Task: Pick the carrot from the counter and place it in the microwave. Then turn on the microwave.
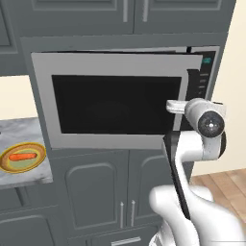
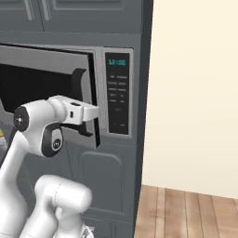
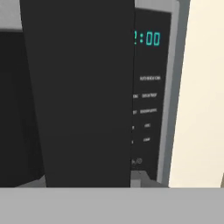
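There is one microwave (image 1: 115, 98) with one dark handle (image 2: 79, 76) and one blue-green clock (image 2: 117, 62). One carrot (image 1: 23, 156) lies on one round plate (image 1: 39, 154). One counter (image 1: 19, 129) holds the plate.

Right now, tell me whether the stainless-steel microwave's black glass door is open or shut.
Slightly open: the black glass door stands ajar, its handle edge swung out from the keypad panel, leaving a dark gap.

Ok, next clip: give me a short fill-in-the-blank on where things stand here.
The carrot lies on the ____.
The plate sits on the ____.
The microwave door stands slightly ____.
The gripper is at the door's ____.

Missing: plate; counter; open; handle
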